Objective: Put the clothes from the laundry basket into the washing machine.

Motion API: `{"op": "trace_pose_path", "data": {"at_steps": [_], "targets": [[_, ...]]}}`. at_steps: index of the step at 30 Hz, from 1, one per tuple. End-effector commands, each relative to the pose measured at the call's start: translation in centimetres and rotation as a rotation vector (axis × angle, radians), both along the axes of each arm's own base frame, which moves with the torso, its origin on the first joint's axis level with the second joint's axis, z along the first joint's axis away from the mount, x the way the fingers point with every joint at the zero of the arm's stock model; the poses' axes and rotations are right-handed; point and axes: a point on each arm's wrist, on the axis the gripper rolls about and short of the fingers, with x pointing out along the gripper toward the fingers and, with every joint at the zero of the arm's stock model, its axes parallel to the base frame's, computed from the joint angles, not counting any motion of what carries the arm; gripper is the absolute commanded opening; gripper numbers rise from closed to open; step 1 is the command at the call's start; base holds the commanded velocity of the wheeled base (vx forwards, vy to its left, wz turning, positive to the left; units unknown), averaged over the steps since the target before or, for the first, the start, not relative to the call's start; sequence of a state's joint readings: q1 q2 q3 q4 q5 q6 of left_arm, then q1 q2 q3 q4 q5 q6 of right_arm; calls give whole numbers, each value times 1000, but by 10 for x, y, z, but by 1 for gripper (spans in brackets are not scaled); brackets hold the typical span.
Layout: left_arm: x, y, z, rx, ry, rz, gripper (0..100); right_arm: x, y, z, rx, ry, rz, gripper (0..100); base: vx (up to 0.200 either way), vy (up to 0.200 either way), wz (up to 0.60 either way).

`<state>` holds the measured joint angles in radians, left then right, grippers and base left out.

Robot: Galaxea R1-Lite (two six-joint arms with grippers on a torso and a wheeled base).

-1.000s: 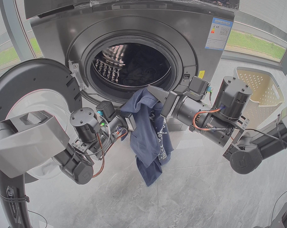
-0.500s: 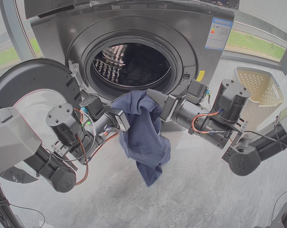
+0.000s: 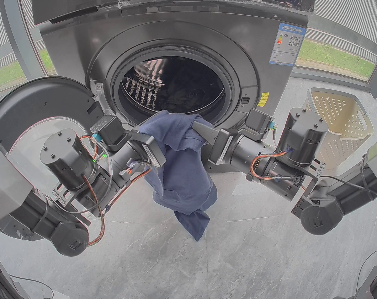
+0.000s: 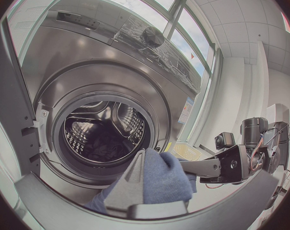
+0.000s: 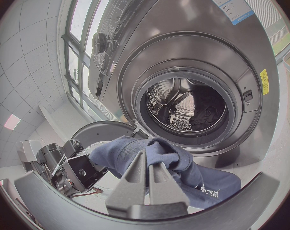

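Note:
A dark blue garment hangs in front of the washing machine's open drum, its top edge level with the lower rim of the opening. My left gripper is shut on its left upper part and my right gripper is shut on its right upper part. The rest of the cloth droops toward the floor. In the left wrist view the blue cloth bunches against my finger. In the right wrist view the fingers pinch a fold of the garment. Dark clothes lie inside the drum.
The machine's round door stands swung open on the left, close behind my left arm. A cream laundry basket stands on the floor at the right, beside the machine. Grey tiled floor lies in front.
My left arm has raised the garment toward the drum opening. My left arm has moved up and to the left, spreading the cloth wider between the two grippers. The hem has hardly moved.

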<state>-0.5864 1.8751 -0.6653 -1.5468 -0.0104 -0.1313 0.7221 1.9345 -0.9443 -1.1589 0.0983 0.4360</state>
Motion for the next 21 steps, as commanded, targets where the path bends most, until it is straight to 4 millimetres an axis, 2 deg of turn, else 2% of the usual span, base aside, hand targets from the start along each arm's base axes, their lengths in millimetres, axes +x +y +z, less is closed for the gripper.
{"op": "trace_pose_path", "data": {"at_steps": [1, 2, 8, 12, 18, 21], "targets": [[-2, 1, 4, -9, -9, -2, 0, 0, 0, -1, -2, 2, 0, 0, 0, 0, 0], [-2, 1, 4, -9, -9, -2, 0, 0, 0, -1, -2, 2, 0, 100, 0, 0, 0], [0, 3, 9, -24, -25, 9, 0, 0, 0, -9, -18, 18, -2, 100, 0, 0, 0], [0, 3, 11, -30, -30, 11, 0, -1, -4, -22, -57, 46, -9, 100, 0, 0, 0], [-2, 5, 21, -47, -58, 13, 0, 1, -13, -55, -169, 77, -34, 100, 0, 0, 0], [-3, 5, 23, -50, -63, 12, 0, 6, -20, -64, -196, 59, -54, 100, 0, 0, 0]]}}
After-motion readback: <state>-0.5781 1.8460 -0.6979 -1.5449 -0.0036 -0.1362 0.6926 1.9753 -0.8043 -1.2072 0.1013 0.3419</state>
